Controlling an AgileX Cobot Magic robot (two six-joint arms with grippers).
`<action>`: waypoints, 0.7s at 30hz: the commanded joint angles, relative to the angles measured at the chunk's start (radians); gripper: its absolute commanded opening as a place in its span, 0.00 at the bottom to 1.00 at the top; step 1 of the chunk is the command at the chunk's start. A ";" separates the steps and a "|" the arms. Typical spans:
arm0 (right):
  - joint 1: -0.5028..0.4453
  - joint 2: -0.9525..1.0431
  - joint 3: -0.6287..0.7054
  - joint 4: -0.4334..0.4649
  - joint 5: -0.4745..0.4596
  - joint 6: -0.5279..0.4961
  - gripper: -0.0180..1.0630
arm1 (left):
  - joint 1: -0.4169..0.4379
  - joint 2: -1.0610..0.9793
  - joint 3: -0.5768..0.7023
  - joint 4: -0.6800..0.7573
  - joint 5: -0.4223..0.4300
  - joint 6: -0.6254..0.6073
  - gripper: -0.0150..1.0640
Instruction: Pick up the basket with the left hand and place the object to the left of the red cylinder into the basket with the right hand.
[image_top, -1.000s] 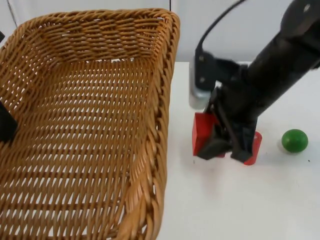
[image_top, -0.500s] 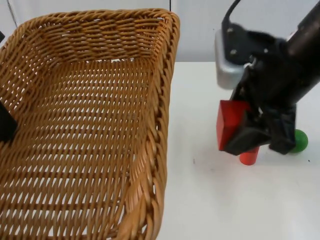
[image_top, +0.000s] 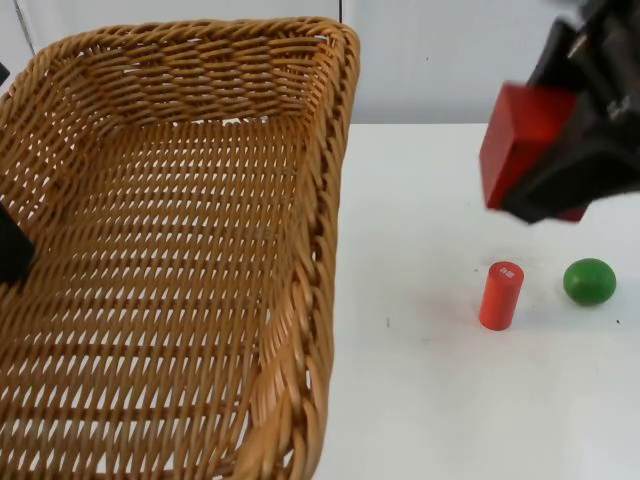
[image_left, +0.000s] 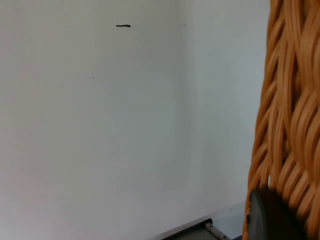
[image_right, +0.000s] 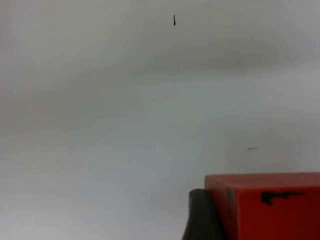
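- Hanging in the air above the table, the red block (image_top: 522, 140) sits clamped between the fingers of the right gripper (image_top: 580, 175), up beyond the red cylinder (image_top: 500, 295) and well apart from the basket (image_top: 180, 260).
- The right wrist view confirms the hold: a dark fingertip (image_right: 200, 215) presses against the block's side.
- The left gripper (image_left: 272, 215) pinches the basket's woven rim and holds it raised at the table's left side, its mouth facing up.
- By the look of it, both pick-ups are done; what is left is to carry the block across over the basket and let it go inside.
- The red cylinder stands upright on the table, with a green ball (image_top: 589, 281) just beside it on the far side from the basket.
- The white table (image_top: 430, 400) runs back to a grey partition wall (image_top: 420, 60).
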 joint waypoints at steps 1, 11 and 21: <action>0.002 -0.049 0.000 0.006 0.025 0.024 0.02 | -0.004 -0.009 0.001 -0.035 0.007 0.003 0.01; 0.002 -0.192 0.000 0.006 0.088 0.090 0.02 | -0.004 -0.009 0.001 -0.035 0.002 0.003 0.01; 0.004 -0.213 0.000 0.033 0.069 0.137 0.02 | -0.004 -0.009 0.001 -0.035 -0.017 0.003 0.01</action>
